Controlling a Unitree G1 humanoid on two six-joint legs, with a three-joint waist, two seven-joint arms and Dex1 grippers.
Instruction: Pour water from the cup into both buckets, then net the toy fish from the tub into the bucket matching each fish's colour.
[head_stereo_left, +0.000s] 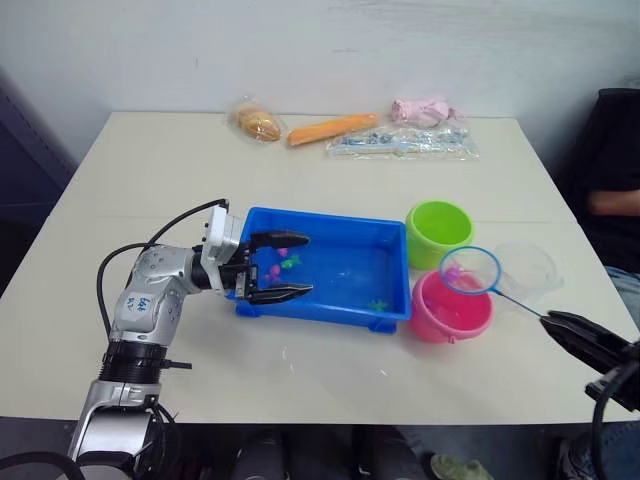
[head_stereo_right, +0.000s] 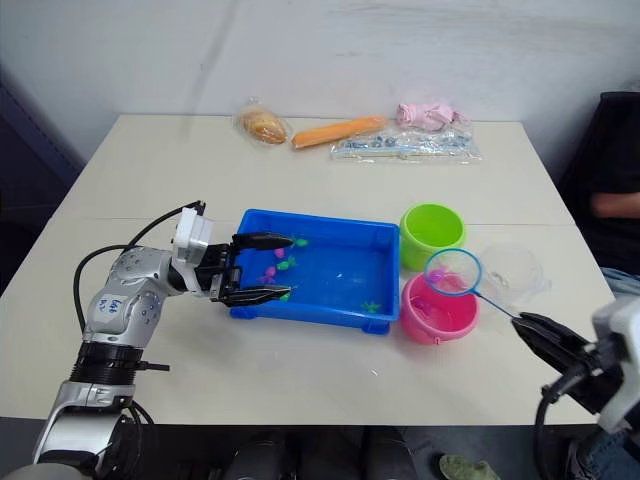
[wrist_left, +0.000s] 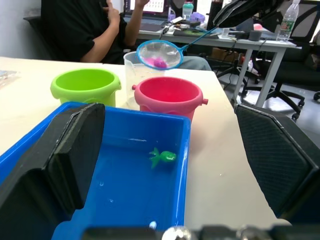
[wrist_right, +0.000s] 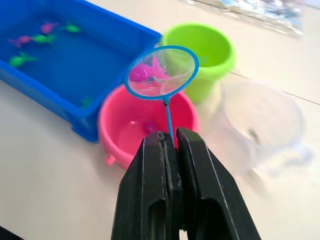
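Observation:
The blue tub (head_stereo_left: 322, 219) sits mid-table with several pink and green toy fish (head_stereo_left: 281, 264) near its left end and one green fish (wrist_left: 162, 157) near the front right. My left gripper (head_stereo_left: 292, 267) is open, its fingers held above the tub's left end. The green bucket (head_stereo_left: 438, 232) and the pink bucket (head_stereo_left: 452, 312) stand right of the tub, with the clear cup (head_stereo_left: 527, 268) beyond them. My right gripper (wrist_right: 171, 137) is shut on the net's thin handle. The net (wrist_right: 161, 71) hovers over the pink bucket with a pink fish (wrist_right: 144, 73) in its mesh.
Along the table's far edge lie a bagged bread roll (head_stereo_left: 257, 122), an orange carrot-like toy (head_stereo_left: 333, 128), a pink soft item (head_stereo_left: 422, 110) and a clear plastic packet (head_stereo_left: 400, 143). A person (head_stereo_left: 612, 190) sits at the table's right side.

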